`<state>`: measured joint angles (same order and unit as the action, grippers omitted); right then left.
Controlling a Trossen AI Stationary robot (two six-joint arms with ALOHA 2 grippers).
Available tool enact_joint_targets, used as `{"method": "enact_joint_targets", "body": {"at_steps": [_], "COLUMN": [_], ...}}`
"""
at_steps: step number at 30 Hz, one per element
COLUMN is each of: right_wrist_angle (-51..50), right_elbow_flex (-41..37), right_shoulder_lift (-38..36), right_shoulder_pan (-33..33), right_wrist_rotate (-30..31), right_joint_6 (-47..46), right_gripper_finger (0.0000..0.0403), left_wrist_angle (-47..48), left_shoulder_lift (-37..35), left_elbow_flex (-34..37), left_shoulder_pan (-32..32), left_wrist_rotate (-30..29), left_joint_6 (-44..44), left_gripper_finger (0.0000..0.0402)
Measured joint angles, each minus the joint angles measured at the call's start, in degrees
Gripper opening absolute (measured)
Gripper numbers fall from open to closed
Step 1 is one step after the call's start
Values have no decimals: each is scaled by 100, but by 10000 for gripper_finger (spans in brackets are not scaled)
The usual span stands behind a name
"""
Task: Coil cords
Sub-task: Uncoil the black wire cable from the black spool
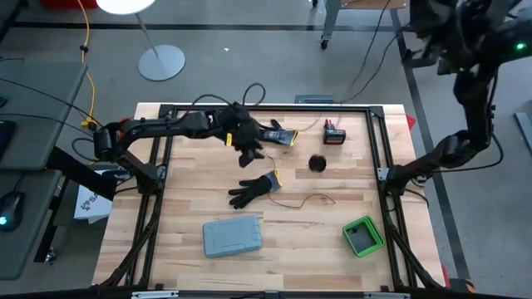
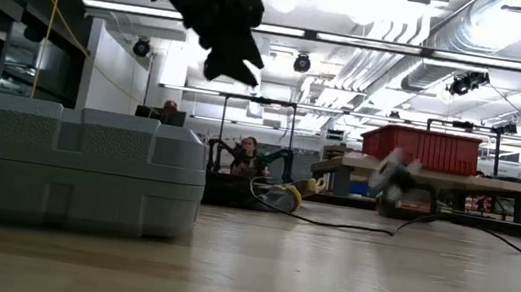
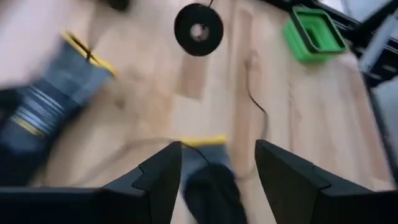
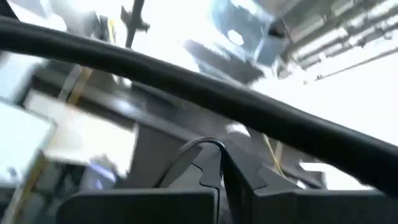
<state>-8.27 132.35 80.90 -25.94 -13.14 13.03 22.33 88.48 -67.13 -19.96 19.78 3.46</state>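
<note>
**Cord still loose; left gripper above the gloves**

The left gripper hangs with its fingers half open and empty, above the bench's far middle, over a black work glove. The thin dark cord lies uncoiled near the bench's centre, apart from the gripper toward the near right. By the look of it, coiling has not begun. The right gripper, pressed shut, is raised off the far right corner.

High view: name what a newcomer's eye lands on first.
The left gripper hangs open above the table's far middle, over a black glove. A thin dark cord squiggles loose beside that glove, with a green box at the near right. The right arm waits off the table's right side.
</note>
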Motion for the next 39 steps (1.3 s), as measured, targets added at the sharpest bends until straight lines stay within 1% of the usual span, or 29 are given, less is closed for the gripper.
{"method": "enact_joint_targets", "body": {"at_steps": [1, 3, 6, 7, 10, 12, 15, 18, 22, 24, 25, 27, 30, 34, 37, 39], "right_wrist_angle": [128, 31, -433, -725, -1800, -2572, -3822, -5291, -7196, -8006, -8229, -8019, -7136, -6038, -5199, -4761], "right_elbow_flex": [4, 89, 162, 151, 74, 42, 20, 22, 20, 13, -58, -485, -1497, -3303, -4720, -5506], "right_shoulder_lift": [8, 63, 114, 111, 146, 219, 335, 537, 1045, 1373, 1531, 1753, 1941, 1971, 1939, 1886], "right_shoulder_pan": [-34, -65, -53, -25, 33, 123, 338, 580, 971, 1146, 1238, 1455, 1781, 2093, 2291, 2387], "right_wrist_rotate": [-84, -217, -356, -359, -357, -355, -352, -328, 234, 358, 356, 263, -51, -83, -41, -38], "right_joint_6": [-149, -353, -558, -606, -719, -773, -943, -1134, -1476, -1644, -1719, -1820, -1939, -2597, -3155, -3564], "right_gripper_finger": [0, 0, 0, 0, 0, 0, 0, 0, 0, 0, 0, 0, 0, 0, 0, 0], "left_wrist_angle": [-5, -17, 7, 39, -56, -328, -788, -1004, -999, -970, -957, -936, -748, -603, -640, -629], "left_shoulder_lift": [1, 0, -12, -41, -289, -590, -1056, -1408, -1690, -1719, -1708, -1626, -1396, -1105, -981, -908], "left_elbow_flex": [-82, -213, -401, -460, -647, -772, -923, -992, -1008, -1008, -1008, -1008, -1006, -995, -995, -995], "left_shoulder_pan": [-42, -138, -270, -314, -485, -650, -979, -1309, -1713, -1879, -1938, -2023, -2090, -2062, -1905, -1787], "left_wrist_rotate": [-82, -180, -181, -165, 51, 149, 125, 67, 71, 169, 255, 473, 921, 1426, 1481, 1474], "left_joint_6": [-49, -70, -118, -115, -32, -32, -66, -116, 35, 95, 106, 209, 421, 763, 830, 835], "left_gripper_finger": [200, 200, 200, 200, 200, 200, 200, 200, 200, 200, 200, 200, 200, 200, 200, 200]}}
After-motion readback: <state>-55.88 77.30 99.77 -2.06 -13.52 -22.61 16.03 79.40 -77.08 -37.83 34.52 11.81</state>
